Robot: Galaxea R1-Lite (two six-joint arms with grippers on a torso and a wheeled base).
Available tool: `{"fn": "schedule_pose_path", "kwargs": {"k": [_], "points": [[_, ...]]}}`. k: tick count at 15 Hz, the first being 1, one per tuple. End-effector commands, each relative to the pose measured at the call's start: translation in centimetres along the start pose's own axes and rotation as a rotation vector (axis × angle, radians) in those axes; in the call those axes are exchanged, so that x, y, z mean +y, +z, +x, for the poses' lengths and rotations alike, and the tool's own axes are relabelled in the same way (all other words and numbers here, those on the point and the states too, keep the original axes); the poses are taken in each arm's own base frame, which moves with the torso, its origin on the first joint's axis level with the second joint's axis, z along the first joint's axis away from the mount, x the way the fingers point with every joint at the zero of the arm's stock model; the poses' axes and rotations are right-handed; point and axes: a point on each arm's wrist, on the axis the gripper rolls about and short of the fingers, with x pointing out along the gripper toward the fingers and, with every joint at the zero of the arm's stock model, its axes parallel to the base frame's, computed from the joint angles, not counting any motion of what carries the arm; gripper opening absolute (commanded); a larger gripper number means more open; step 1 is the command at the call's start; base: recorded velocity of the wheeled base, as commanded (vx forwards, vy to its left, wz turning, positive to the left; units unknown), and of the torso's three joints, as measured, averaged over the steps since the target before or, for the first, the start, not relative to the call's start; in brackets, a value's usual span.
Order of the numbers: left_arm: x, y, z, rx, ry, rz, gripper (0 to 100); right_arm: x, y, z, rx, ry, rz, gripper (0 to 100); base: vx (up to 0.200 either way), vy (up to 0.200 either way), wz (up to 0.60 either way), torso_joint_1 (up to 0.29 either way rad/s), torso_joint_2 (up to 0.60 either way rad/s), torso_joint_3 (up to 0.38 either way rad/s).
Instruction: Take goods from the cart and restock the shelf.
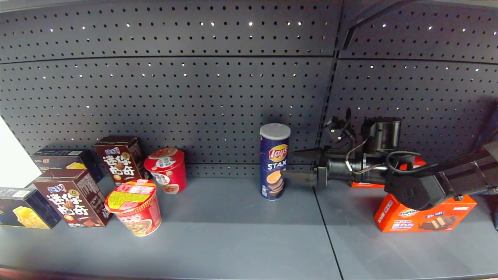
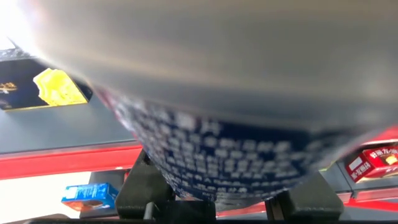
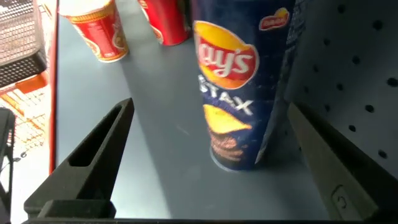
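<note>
And there was the chips can [image 1: 274, 161], standing upright on the grey shelf [image 1: 233, 233], mid-shelf and close to the pegboard back [image 1: 175, 97]. The right gripper [image 1: 291, 165] sat just to the can's right, level with its lower half, jaws spread wide. From the right wrist, one finger lay on each side of the can [image 3: 239, 93] with open shelf showing between the can and one finger, so the gripper [image 3: 211, 112] was not pinching it.

Over at the left gripper [image 2: 227, 196], a dark blue printed container [image 2: 224, 149] loomed right up against the camera, lodged between the two fingers and gripped by them (blurred, so its full shape could not be made out).

Left of the can stood two red noodle cups, one far [image 1: 166, 169] and one near [image 1: 134, 206], then two brown boxes [image 1: 74, 202]. To the right, under the arm, lay an orange box [image 1: 420, 217]
</note>
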Motion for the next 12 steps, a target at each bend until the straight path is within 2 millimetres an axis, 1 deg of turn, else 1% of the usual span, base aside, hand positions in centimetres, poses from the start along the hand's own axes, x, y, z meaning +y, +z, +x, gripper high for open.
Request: {"fn": "schedule_pose_path", "kwargs": {"k": [1, 5, 6, 11, 12], "points": [[0.0, 0.0, 0.0, 0.000, 0.002, -0.002, 0, -0.9, -1.1, 1.2, 0.015, 0.003, 0.013, 100, 0.000, 0.000, 0.00, 0.000, 0.00, 0.000], [0.0, -0.1, 0.0, 0.004, 0.003, -0.001, 0, -1.8, -2.1, 2.4, 0.029, 0.000, 0.025, 100, 0.000, 0.000, 0.00, 0.000, 0.00, 0.000], [0.0, -0.1, 0.0, 0.006, 0.003, -0.001, 0, -1.8, -2.2, 2.4, 0.029, 0.000, 0.025, 100, 0.000, 0.000, 0.00, 0.000, 0.00, 0.000], [0.0, -0.3, 0.1, 0.012, 0.008, -0.001, 0, -1.0, -3.4, 4.9, 0.049, 0.044, 0.031, 100, 0.000, 0.000, 0.00, 0.000, 0.00, 0.000], [0.0, -0.3, 0.1, 0.009, 0.008, -0.001, 0, -1.1, -3.7, 5.3, 0.056, 0.037, 0.035, 100, 0.000, 0.000, 0.00, 0.000, 0.00, 0.000]]}}
